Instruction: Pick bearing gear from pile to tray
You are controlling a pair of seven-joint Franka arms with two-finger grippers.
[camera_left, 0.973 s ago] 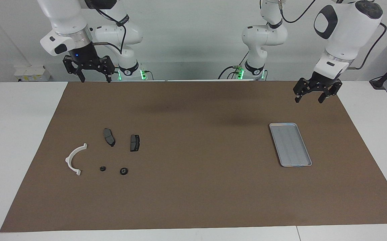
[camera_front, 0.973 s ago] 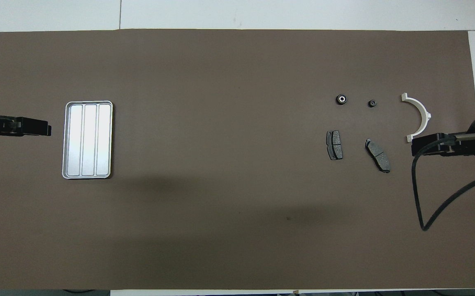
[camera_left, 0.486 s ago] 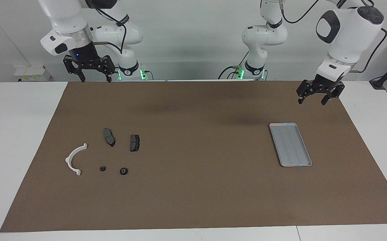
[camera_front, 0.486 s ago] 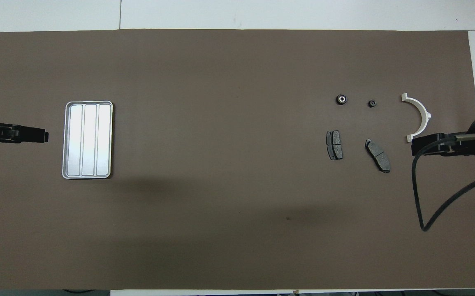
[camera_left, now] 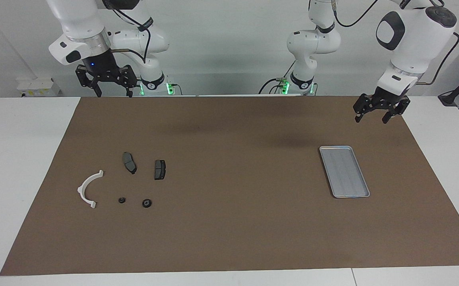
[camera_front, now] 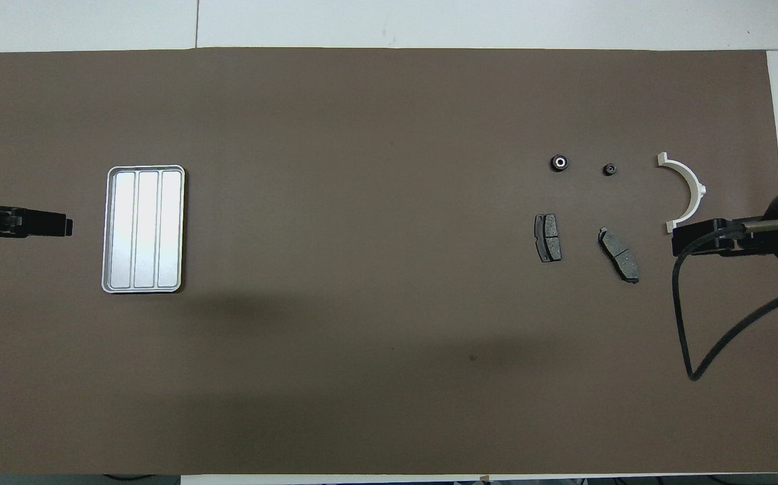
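Note:
The pile lies on the brown mat toward the right arm's end: a white arc bracket [camera_left: 88,188] [camera_front: 688,192], two dark brake pads [camera_left: 129,163] [camera_left: 159,169], and two small black round pieces [camera_left: 121,200] [camera_left: 146,203]. The larger round piece [camera_front: 559,162] has a pale centre. The silver ribbed tray [camera_left: 344,171] [camera_front: 143,229] lies empty toward the left arm's end. My right gripper [camera_left: 113,94] [camera_front: 677,240] hangs open and empty, high over the mat's edge by the robots. My left gripper [camera_left: 371,120] [camera_front: 65,224] is open and empty, raised over the mat beside the tray.
The brown mat [camera_left: 233,222] covers most of the white table [camera_left: 18,159]. A black cable [camera_front: 688,316] loops down from the right arm over the mat.
My left gripper has drifted away from the tray toward the left arm's end of the table and sunk a little. The right arm has barely moved. The parts lie unchanged.

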